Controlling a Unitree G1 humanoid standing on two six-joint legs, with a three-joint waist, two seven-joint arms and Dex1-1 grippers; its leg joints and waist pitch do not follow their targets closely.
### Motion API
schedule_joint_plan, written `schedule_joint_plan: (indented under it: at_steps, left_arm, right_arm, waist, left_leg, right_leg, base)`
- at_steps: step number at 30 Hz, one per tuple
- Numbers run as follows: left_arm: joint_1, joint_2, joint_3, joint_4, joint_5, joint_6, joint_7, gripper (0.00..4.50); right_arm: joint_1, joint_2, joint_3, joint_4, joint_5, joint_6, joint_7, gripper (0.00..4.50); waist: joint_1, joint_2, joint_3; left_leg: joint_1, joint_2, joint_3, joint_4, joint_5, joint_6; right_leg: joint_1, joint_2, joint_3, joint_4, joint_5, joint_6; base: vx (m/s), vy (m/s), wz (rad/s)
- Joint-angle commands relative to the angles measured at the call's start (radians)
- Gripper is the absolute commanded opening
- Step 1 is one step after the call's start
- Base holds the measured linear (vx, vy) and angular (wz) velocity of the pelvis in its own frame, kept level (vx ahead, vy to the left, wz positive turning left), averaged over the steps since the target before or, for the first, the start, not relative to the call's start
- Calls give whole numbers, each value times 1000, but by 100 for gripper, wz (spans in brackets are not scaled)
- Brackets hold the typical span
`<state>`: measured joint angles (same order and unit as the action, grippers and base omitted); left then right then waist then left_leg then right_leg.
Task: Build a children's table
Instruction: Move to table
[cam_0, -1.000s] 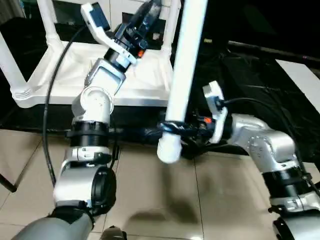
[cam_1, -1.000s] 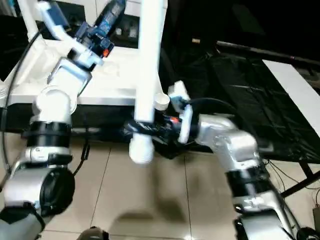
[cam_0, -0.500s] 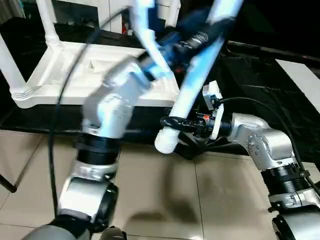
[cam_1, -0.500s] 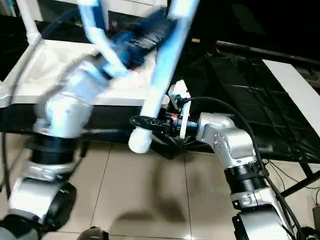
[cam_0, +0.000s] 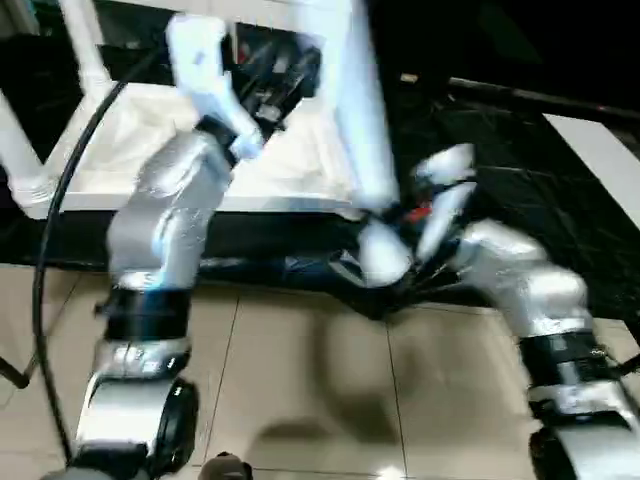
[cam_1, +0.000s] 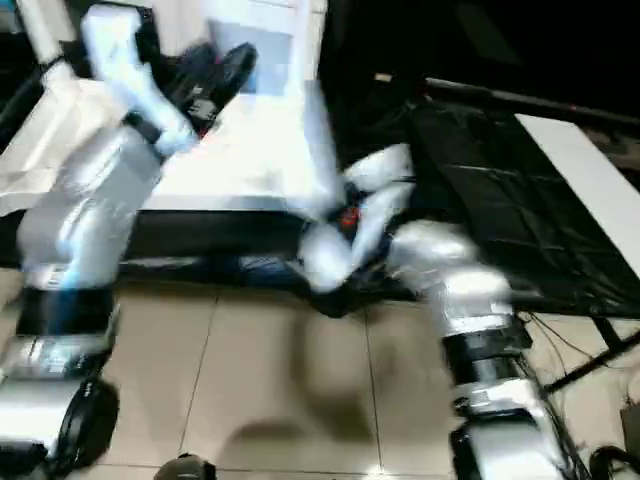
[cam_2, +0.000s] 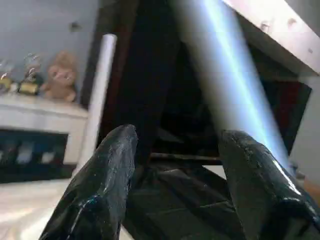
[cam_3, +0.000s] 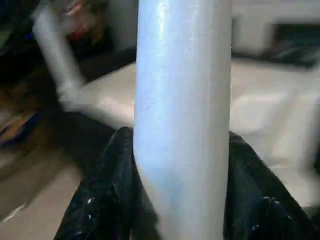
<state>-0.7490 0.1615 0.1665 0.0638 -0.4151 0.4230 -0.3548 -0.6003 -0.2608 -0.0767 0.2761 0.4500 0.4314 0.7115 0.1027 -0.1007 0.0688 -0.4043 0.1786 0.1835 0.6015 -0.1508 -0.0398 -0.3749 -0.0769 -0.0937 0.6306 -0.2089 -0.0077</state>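
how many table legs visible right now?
3. One leg in the right gripper, at centre; a second leg standing at the table top's near-left corner; a third leg at its far-left corner. A fourth may be hidden behind the arms.

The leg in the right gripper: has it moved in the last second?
Yes. The leg has swung: its lower end has shifted rightward along the tabletop's front edge, and the right gripper remains clamped on it.
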Motion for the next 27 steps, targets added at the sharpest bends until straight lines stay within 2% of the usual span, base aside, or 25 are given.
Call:
schedule_joint_plan:
  at_steps: [1, 2, 5, 7, 8, 10, 11, 12, 13, 15, 16, 17, 18, 19, 20, 22, 25, 26, 27]
  left_arm:
    - [-16, -32, 2, -23, -4, 8, 43, 296]
    - [-16, -37, 6, -2, 26, -3, 82, 296]
    - [-11, -33, -20, 34, 65, 7, 150, 296]
    - [-11, -30, -77, 49, 79, 40, 123, 296]
    - [-14, -36, -99, 51, 83, 48, 104, 296]
    - [-22, -50, -120, 48, 89, 41, 83, 296]
    - [-31, -69, -132, 36, 74, 39, 55, 296]
    - [-39, -87, -142, 22, 51, 49, 28, 296]
    - [-46, -98, -157, 9, 36, 62, 4, 296]
    - [-55, -104, -197, -16, 31, 58, -36, 296]
    - [-65, -126, -209, -57, -7, 31, -67, 296]
    - [-65, -126, -209, -57, -7, 31, -67, 296]
    - [-64, -146, -205, -105, -75, 48, -92, 296]
    - [-52, -146, -216, -141, -107, 58, -122, 296]
    - [-52, -146, -216, -141, -107, 58, -122, 296]
    - [-26, -129, -232, -153, -84, 59, -121, 296]
    - [-10, -116, -199, -112, -33, 43, -83, 296]
    - [-10, -116, -199, -112, -33, 43, -83, 296]
    - [-12, -123, -166, -100, -21, 40, -51, 296]
  right_arm:
    - [12, 7, -21, -30, 29, -16, -13, 181]
    - [15, 13, -25, -39, 32, -17, -19, 181]
    - [23, 21, -20, -62, 35, -12, -23, 181]
    - [36, 20, 3, -77, 34, -2, -2, 180]
    - [42, 24, 9, -86, 39, 14, 5, 180]
    - [49, 29, 20, -95, 38, 25, 11, 180]
    - [55, 31, 30, -100, 31, 29, 14, 180]
    - [60, 30, 41, -100, 25, 32, 19, 180]
    - [64, 28, 52, -98, 19, 31, 26, 180]
    - [68, 30, 65, -91, 9, 26, 28, 180]
    - [70, 28, 81, -85, -5, 29, 30, 180]
    - [70, 28, 81, -85, -5, 29, 30, 180]
    - [71, 28, 88, -76, -15, 30, 23, 180]
    - [72, 26, 92, -70, -22, 27, 21, 180]
    - [72, 26, 92, -70, -22, 27, 21, 180]
    - [73, 26, 95, -65, -30, 23, 17, 180]
    - [75, 27, 102, -66, -32, 23, 25, 180]
    - [75, 27, 102, -66, -32, 23, 25, 180]
    - [75, 30, 104, -67, -31, 25, 25, 180]
  waist:
    - [-5, 29, -84]
    - [-6, 36, -80]
    - [-11, 33, -80]
    - [-12, 32, -79]
    - [-11, 29, -77]
    - [-12, 31, -77]
    - [-12, 29, -76]
    - [-12, 18, -77]
    - [-9, 22, -78]
    - [-9, 23, -79]
    - [-10, 19, -79]
    - [-9, 19, -79]
    - [-9, 19, -78]
    - [-9, 16, -77]
    - [-8, 16, -77]
    - [-12, 16, -73]
    - [-14, 13, -70]
    - [-15, 14, -70]
    - [-15, 16, -72]
  left_leg:
    - [43, 66, -23, -70, -172, -66]
    - [44, 67, -25, -73, -209, -69]
    - [45, 68, -29, -76, -261, -77]
    - [44, 66, -29, -76, -255, -76]
    - [43, 67, -28, -76, -252, -75]
    - [42, 69, -30, -77, -249, -76]
    - [40, 68, -29, -77, -239, -72]
    - [38, 68, -28, -76, -231, -70]
    - [38, 68, -27, -75, -216, -64]
    - [37, 68, -27, -73, -199, -59]
    - [35, 67, -26, -73, -187, -51]
    - [35, 67, -26, -72, -183, -51]
    - [35, 67, -25, -71, -179, -50]
    - [34, 68, -24, -71, -185, -50]
    - [34, 68, -24, -70, -183, -48]
    - [35, 67, -22, -72, -196, -43]
    - [37, 66, -23, -73, -235, -50]
    - [37, 67, -25, -75, -243, -56]
    - [36, 69, -28, -76, -241, -64]
  right_leg:
    - [39, -83, 60, -60, -1, -208]
    - [37, -84, 61, -65, -32, -201]
    - [37, -85, 62, -74, -105, -170]
    - [36, -86, 62, -77, -130, -160]
    - [35, -86, 62, -80, -145, -155]
    - [34, -87, 62, -79, -142, -159]
    - [35, -88, 63, -81, -133, -164]
    - [37, -89, 62, -81, -130, -166]
    - [36, -91, 62, -77, -118, -176]
    - [37, -91, 62, -74, -94, -182]
    - [39, -89, 62, -73, -83, -185]
    - [40, -91, 62, -72, -81, -190]
    - [40, -91, 62, -73, -80, -193]
    - [40, -94, 62, -72, -82, -206]
    - [40, -94, 61, -71, -84, -209]
    - [37, -88, 62, -75, -113, -196]
    - [35, -88, 64, -87, -205, -150]
    - [34, -88, 64, -89, -232, -134]
    - [35, -88, 63, -88, -231, -128]
  base:
    - [0, 0, 0]
    - [0, 0, 0]
    - [0, 0, 0]
    - [0, 0, 0]
    - [0, 0, 0]
    - [0, 0, 0]
    - [0, 0, 0]
    - [0, 0, 0]
    - [0, 0, 0]
    - [0, 0, 0]
    - [0, 0, 0]
    - [0, 0, 0]
    - [0, 0, 0]
    - [0, 0, 0]
    - [0, 0, 0]
    - [0, 0, 0]
    - [0, 0, 0]
    - [0, 0, 0]
    - [0, 0, 0]
